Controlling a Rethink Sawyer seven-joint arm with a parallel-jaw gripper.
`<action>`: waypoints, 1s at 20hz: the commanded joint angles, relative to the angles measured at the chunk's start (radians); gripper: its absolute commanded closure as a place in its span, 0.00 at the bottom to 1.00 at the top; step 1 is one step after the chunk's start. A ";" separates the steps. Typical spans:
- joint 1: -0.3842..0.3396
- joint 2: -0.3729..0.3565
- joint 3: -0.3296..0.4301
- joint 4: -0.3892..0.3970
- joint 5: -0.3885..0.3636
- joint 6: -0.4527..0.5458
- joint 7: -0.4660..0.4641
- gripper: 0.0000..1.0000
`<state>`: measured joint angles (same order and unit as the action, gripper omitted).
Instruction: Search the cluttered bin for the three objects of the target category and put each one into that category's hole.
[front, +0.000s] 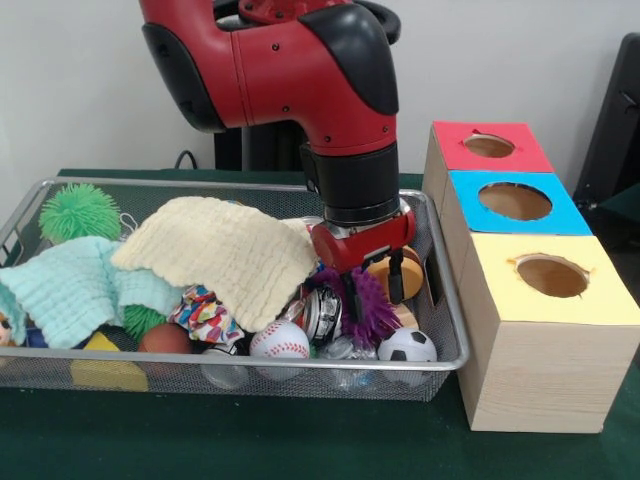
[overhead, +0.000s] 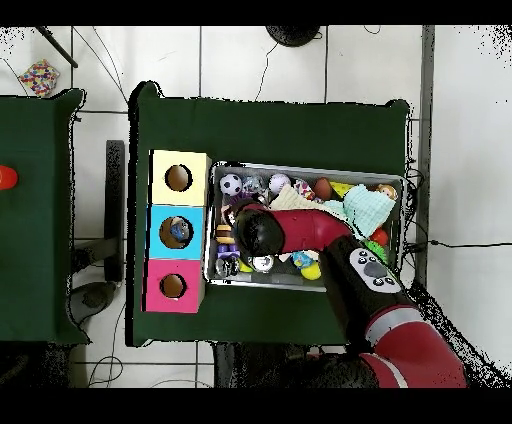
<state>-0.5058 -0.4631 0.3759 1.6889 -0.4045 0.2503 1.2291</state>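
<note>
A wire mesh bin (front: 445, 300) holds mixed clutter. My gripper (front: 375, 288) is lowered into its right end, open, with its fingers either side of a purple spiky toy (front: 372, 310). A toy burger (front: 383, 282) lies just behind the right finger. A baseball (front: 279, 340) and a soccer ball (front: 407, 346) rest at the front rim. To the right of the bin stand three boxes with holes on top: red (front: 489, 146), blue (front: 515, 201) and yellow (front: 551, 275). From overhead the arm covers the gripper, and the purple toy (overhead: 226, 238) shows by the soccer ball.
A cream cloth (front: 225, 250) and a mint cloth (front: 70, 285) cover the bin's middle and left. A green spiky ball (front: 80, 212) sits far left, and a yellow block (front: 108, 372), a brown ball (front: 165, 340) and a shiny tin (front: 322, 315) near the front.
</note>
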 joint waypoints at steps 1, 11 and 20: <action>-0.009 0.028 -0.014 -0.077 -0.010 0.063 0.080 0.00; -0.043 0.038 0.024 -0.058 -0.036 -0.092 0.109 0.00; -0.048 0.045 0.028 -0.052 -0.049 -0.223 0.139 0.00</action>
<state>-0.5285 -0.4584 0.3759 1.6889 -0.4045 0.1328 1.2291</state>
